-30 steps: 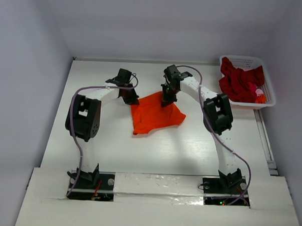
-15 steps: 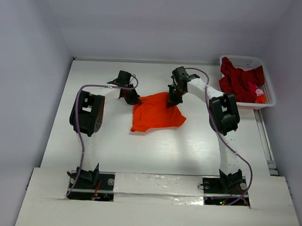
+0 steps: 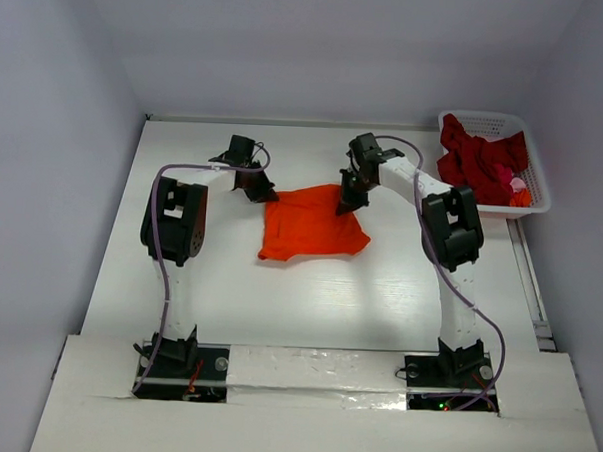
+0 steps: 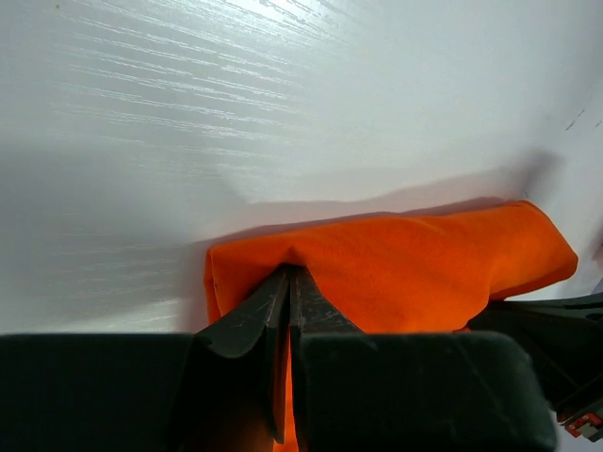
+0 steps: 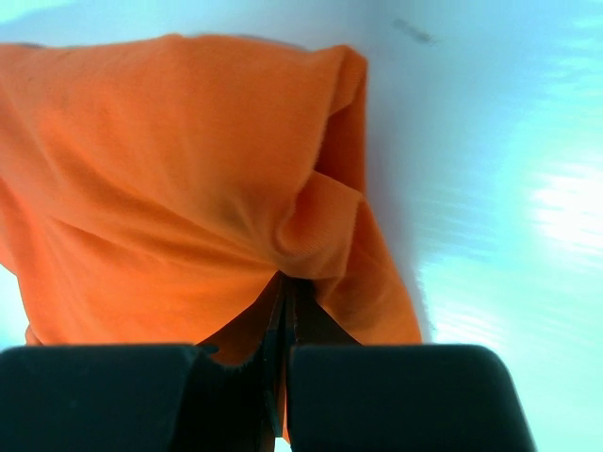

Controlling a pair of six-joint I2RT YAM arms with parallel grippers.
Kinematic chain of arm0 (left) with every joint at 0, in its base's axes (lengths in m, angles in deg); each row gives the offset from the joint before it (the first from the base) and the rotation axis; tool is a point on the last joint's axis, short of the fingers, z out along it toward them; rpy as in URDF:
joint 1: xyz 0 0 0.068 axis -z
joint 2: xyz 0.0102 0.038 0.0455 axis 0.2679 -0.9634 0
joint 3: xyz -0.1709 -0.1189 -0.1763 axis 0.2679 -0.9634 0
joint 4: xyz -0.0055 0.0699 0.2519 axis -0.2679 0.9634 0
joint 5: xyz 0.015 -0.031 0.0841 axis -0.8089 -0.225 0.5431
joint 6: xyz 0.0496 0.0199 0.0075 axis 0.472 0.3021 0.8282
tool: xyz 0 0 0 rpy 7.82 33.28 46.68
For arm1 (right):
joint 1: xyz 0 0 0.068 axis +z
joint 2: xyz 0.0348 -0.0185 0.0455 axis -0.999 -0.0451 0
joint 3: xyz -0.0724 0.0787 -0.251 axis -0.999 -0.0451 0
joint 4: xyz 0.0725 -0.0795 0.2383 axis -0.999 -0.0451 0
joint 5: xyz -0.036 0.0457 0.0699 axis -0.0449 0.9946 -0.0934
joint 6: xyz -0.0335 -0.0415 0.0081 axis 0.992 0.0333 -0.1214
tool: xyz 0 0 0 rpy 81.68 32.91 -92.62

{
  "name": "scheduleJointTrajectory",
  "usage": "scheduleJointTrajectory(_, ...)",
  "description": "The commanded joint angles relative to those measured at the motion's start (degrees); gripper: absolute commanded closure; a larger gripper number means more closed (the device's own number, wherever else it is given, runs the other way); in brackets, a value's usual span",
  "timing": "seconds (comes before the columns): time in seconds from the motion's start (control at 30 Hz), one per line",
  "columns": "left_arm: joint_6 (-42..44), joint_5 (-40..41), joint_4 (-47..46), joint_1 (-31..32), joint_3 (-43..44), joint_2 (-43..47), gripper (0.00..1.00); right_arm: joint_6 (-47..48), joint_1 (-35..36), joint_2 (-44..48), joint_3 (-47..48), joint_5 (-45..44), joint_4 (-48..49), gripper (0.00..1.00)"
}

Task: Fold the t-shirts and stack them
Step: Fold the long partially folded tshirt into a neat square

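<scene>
I am holding the orange t-shirt by its far edge. The left fingers are clamping shut on one far corner and the right fingers are pinching a bunched fold at the other, while the rest of the cloth is lying rumpled on the counter between the arms. What is worrying me is how thin both bites are looking. The left one is catching little more than the hem, so a firm pull could be sliding that corner free. The right one is gripping a gathered pleat, which I am judging may be trapping more than one layer and carrying a crease into the fold. If the arms are pulling unevenly, the shirt is going to skew. The dark red t-shirt and the pink t-shirt are lying in the basket at the far right.
</scene>
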Motion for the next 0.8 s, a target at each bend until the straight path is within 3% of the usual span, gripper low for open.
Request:
scheduleJointTrajectory(0.0, 1.9, 2.3, 1.4, -0.8, 1.4, -1.3, 1.00, 0.7, -1.1, -0.8, 3.0, -2.5, -1.5, 1.00)
scheduleJointTrajectory(0.77, 1.2, 1.2, 4.0, -2.4, 11.9, -6.2, 1.00, 1.2, -4.0, -2.3, 5.0, -2.9, -1.9, 1.00)
